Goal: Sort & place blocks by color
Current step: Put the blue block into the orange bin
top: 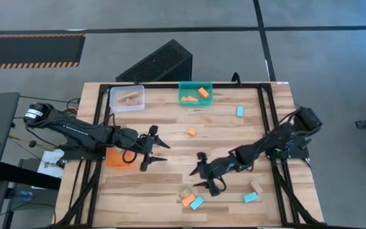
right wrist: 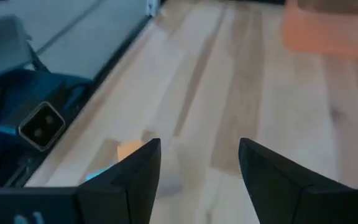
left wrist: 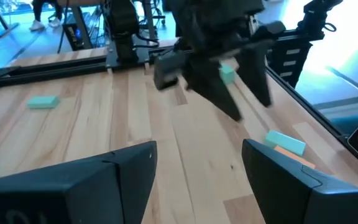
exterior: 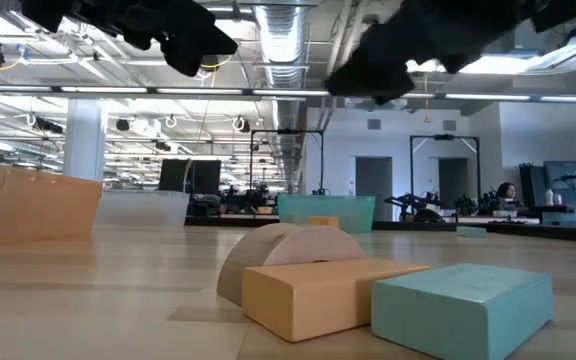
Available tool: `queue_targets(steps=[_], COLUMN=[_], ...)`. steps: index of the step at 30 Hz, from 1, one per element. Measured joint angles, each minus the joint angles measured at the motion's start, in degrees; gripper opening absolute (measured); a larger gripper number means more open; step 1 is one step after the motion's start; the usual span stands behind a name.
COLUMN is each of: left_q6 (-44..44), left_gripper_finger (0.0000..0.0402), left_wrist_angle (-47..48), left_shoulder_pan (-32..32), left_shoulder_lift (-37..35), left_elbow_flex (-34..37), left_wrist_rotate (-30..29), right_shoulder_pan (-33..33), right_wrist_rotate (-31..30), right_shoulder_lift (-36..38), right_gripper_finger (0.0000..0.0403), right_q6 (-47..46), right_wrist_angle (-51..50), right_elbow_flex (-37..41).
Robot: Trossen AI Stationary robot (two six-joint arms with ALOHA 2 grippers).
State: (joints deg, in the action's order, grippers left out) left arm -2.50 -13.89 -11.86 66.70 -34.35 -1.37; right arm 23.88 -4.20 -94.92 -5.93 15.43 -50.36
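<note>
Overhead, my left jaws [top: 156, 152] hung released above the counter [top: 170, 191], a little left of its middle, with nothing between their two prongs. My right jaws [top: 207, 177] were also spread and empty, poised just right of the middle and nearer the front edge, close to a small cluster of blocks.

That cluster sat at the front edge: an orange block [top: 188, 200] touching a teal block [top: 197, 203], with a tan wooden piece [top: 184, 192] just behind them. From counter height the same three showed close up, the orange block [exterior: 318, 297] and teal block [exterior: 463, 305] side by side and a rounded tan piece [exterior: 293, 250] behind.

Toward the front right corner lay another teal block [top: 251, 197] beside a tan block [top: 256, 187]. A lone orange block [top: 192, 132] rested near the middle of the counter, and a lone teal block [top: 239, 111] lay toward the far right.

Along the far edge, the clear bin [top: 127, 98] held tan blocks [top: 129, 98], and the teal bin [top: 196, 94] held orange blocks [top: 196, 95]. The orange bin [top: 117, 158] stood at the left edge, partly under my left arm.
</note>
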Motion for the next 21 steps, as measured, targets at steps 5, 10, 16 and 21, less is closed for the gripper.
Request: queue_targets(steps=[5, 10, 16, 21], left_q6=[1.14, 2.16, 3.31, 4.98], left_gripper_finger=[0.0224, 0.0224, 0.0224, 0.0224], left_wrist_angle=[0.26, 0.68, 1.14, 1.35], left_shoulder_pan=[-0.09, -1.05, -2.42, -3.32], left_shoulder_lift=[-0.01, -0.01, 0.00, -0.01], left_elbow_flex=[0.00, 0.00, 0.00, 0.00], left_wrist_rotate=[1.16, 1.18, 1.22, 3.58], right_shoulder_pan=[-0.46, 0.24, 2.75, 5.50], right_wrist_rotate=[4.41, 7.81, 9.02, 8.90], right_shoulder_lift=[-7.13, -11.82, -13.59, -14.20], right_gripper_finger=[0.0229, 0.0218, 0.0202, 0.0191], right_q6=[1.30, 1.45, 1.24, -4.11], right_wrist_angle=[4.38, 4.27, 2.11, -1.97], right_elbow_flex=[-3.77, -8.26, -11.53, -11.86])
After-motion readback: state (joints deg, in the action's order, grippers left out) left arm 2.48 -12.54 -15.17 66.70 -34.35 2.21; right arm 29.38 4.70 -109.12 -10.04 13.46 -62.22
